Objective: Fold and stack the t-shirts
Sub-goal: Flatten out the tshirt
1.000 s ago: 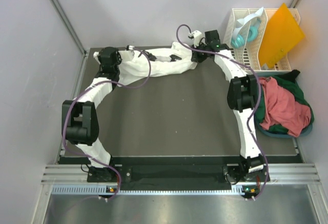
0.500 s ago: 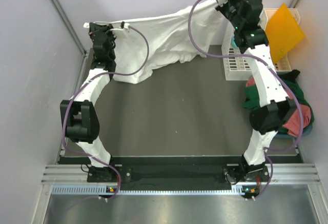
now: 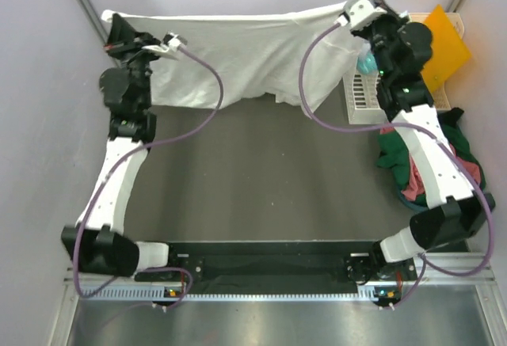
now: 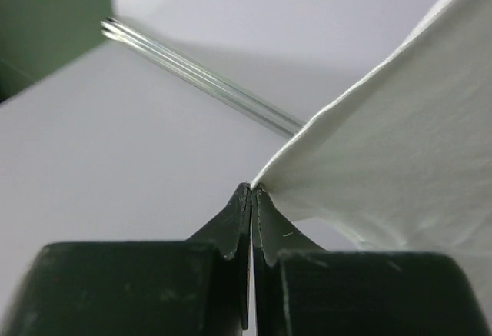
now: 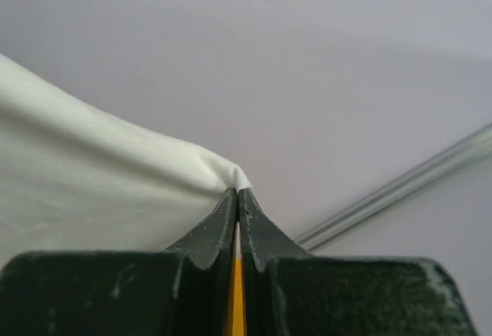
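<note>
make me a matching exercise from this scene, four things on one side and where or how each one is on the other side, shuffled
Things
1. large white cloth t-shirt
2. stiff orange sheet
3. pile of salmon-red and dark green cloth shirts
4. left gripper

States
a. crumpled at the dark table's right edge
b. shut on a corner of the white shirt
c. leaning in the white slatted plastic rack
d. spread out in the air, held at two corners

Pairs: 1-d, 2-c, 3-a, 4-b

The t-shirt (image 3: pixel 245 53) is white. The heaped shirts are salmon-red (image 3: pixel 410 189) and dark green (image 3: pixel 392 158). The sheet (image 3: pixel 444 41) is orange, the slatted rack (image 3: pixel 360 93) white.
</note>
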Robot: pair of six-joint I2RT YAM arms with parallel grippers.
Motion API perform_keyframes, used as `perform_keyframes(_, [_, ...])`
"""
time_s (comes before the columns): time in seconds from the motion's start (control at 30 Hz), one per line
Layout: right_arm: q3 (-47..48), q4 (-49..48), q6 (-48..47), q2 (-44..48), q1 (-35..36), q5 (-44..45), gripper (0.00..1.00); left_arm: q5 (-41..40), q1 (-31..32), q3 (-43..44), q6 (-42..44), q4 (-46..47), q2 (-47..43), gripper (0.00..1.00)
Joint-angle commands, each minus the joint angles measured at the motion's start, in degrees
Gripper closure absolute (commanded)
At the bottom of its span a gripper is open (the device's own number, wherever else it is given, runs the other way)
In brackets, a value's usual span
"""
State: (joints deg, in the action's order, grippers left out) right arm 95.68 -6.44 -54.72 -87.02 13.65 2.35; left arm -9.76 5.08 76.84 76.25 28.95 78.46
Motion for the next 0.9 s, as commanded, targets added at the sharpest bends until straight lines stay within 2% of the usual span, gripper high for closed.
perform_keyframes(0.0, [2.2,-17.8,-2.9,11.2,-0.5,3.8,1.0,9.5,-0.4,0.9,-5.6,0.7,-11.8,1.0])
perform_keyframes(0.1, [3.0,-23.5,-6.7,12.9,-0.5,2.8,1.0,10.9,-0.2,5.7,-6.0,-0.1,-13.2,1.0])
perform_keyframes(0.27, [10.7,-19.5,-8.8,13.3,-0.5,-1.7,1.0,11.5,-0.3,10.3,-3.6,0.9,-12.2,1.0])
perform_keyframes(0.4, [17.2,-14.8,-9.0,8.2,-0.6,-1.8,1.0,11.5,-0.3,11.1,-1.5,0.4,-9.6,1.0])
perform_keyframes(0.57, [17.9,-13.1,-12.3,2.2,-1.8,-6.6,1.0,12.8,-2.7,13.2,3.1,-2.3,-0.8,1.0])
perform_keyframes(0.67, [23.6,-9.7,-11.3,-5.2,-3.4,-7.7,1.0,15.3,-6.2,18.2,3.3,-8.0,5.6,1.0])
perform_keyframes(0.77, [32.3,-7.4,-11.0,-17.3,-5.1,-7.8,1.0,17.6,-8.9,23.9,5.9,-7.7,13.9,1.0])
perform_keyframes(0.87, [43.6,-8.2,-12.1,-26.7,-6.3,-7.4,1.0,15.3,-9.9,35.1,8.5,-7.7,24.5,1.0])
